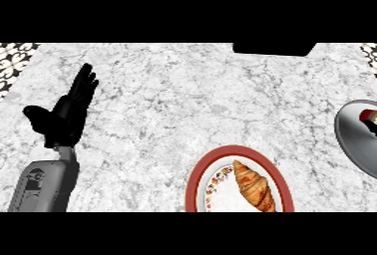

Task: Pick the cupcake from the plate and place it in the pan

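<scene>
A red-rimmed white plate [195, 184] lies at the lower middle of the counter, cut off by the view's lower edge. On it rests a golden croissant [254, 187] beside a speckled, flowery strip. I see no cupcake on the plate. A grey pan [352, 137] shows at the right edge, only partly in view. Inside it, right at the edge, sits a small red, cream and dark thing [368, 118] that may be the cupcake. My left hand [65, 117] stands at the left, open, fingers straight up, holding nothing. My right hand is out of view.
The counter is white-grey marble. A black block [273, 48] sits at its far edge, right of the middle. Patterned dark tiling shows at both upper corners.
</scene>
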